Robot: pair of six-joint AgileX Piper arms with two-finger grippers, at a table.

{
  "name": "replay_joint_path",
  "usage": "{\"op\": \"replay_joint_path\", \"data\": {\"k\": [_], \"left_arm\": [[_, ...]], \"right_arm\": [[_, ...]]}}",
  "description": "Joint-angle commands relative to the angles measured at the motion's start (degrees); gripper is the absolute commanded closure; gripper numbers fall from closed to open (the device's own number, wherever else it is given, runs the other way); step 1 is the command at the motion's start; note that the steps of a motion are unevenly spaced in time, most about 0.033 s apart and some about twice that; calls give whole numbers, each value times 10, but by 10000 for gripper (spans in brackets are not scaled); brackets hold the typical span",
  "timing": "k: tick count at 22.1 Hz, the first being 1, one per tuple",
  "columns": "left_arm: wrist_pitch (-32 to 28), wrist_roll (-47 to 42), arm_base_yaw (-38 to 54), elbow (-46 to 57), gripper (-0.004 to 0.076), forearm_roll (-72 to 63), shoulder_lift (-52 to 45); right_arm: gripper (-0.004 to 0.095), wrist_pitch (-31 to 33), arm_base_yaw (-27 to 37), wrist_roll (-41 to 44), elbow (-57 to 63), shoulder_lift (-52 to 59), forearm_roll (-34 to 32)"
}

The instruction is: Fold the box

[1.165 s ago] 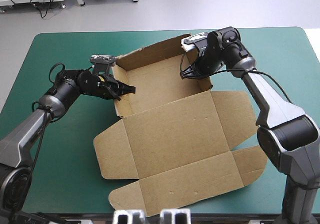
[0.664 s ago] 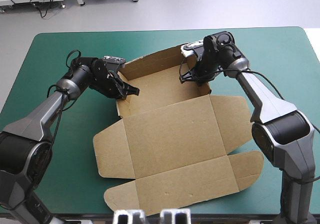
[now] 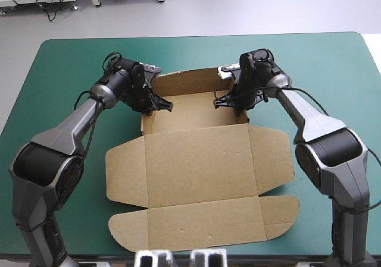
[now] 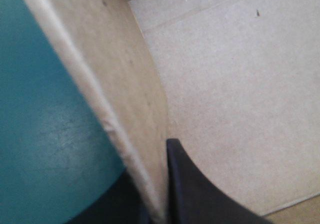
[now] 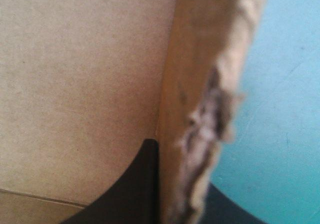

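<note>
The brown box [image 3: 199, 160] lies in the middle of the tabletop [image 3: 71, 65]. Its far part stands up as an open tray, and the lid [image 3: 202, 213] and its flaps lie flat toward the near edge.

Both arms reach forward and bend inward at the elbow, so the 2 wrists face each other across the tray. The left claw [image 3: 157, 103] is at the tray's left side wall [image 3: 144, 119], nearer the front corner, by the lid's fold. The right claw [image 3: 227, 100] is at the right side wall [image 3: 245, 117], nearer the opposite front corner. From above, the wrists hide most of the black fingers, so the grip cannot be read there.

The wrist views show it. At the left claw [image 4: 150, 176], the left side wall runs upright between the 2 fingers [image 4: 195, 194]. One finger is inside over the tray floor [image 4: 235, 84] and the other is outside over the teal-green cover [image 4: 45, 134]. The claw is all but closed, pinching the board.

The right claw [image 5: 185, 184] clamps the right side wall in the same way. 1 black finger [image 5: 137, 181] is inside the tray, and the other shows only as a dark sliver on the outer side. This view alone shows that the wall's top edge [image 5: 210, 109] is frayed and torn where the claw holds it.
</note>
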State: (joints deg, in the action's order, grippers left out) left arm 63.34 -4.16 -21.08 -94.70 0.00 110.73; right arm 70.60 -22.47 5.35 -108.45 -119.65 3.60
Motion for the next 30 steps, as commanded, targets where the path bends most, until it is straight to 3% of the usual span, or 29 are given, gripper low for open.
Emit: {"op": "replay_joint_path", "data": {"k": [1, 6, 9, 10, 11, 14, 15, 17, 23, 25, 29, 30], "left_arm": [[-7, 7, -11, -14, 734, -19, -12], [7, 16, -11, -16, 723, -22, -15], [51, 38, -11, -35, 640, -21, -15], [61, 42, -10, -42, 595, -19, -15], [82, 42, -10, -66, 477, -17, -15], [105, 42, -10, -114, 282, -12, -15], [109, 42, -10, -142, 184, -9, -18], [108, 42, -10, -175, 142, 7, -31], [109, 42, -10, -186, 150, 82, -119], [109, 42, -10, -176, 220, 59, -169], [109, 102, -10, -64, 550, 22, -318], [109, 126, -10, -7, 671, 32, -372]], "right_arm": [[932, 7, 1, -19, -8, 33, 23], [929, 13, 12, -30, -8, 33, 37], [855, 13, 13, -53, -8, 35, 45], [801, 13, 13, -60, -8, 35, 51], [648, 13, 13, -71, -8, 35, 67], [361, 13, 13, -72, -8, 36, 75], [205, 13, 13, -72, -8, 40, 72], [104, 13, 13, -71, -9, 55, 62], [103, 13, 13, -72, -21, 144, -22], [103, 13, 13, -89, -22, 173, -22], [108, 13, 13, -100, -22, 205, -14], [108, 13, 13, -101, -22, 206, -14]]}}
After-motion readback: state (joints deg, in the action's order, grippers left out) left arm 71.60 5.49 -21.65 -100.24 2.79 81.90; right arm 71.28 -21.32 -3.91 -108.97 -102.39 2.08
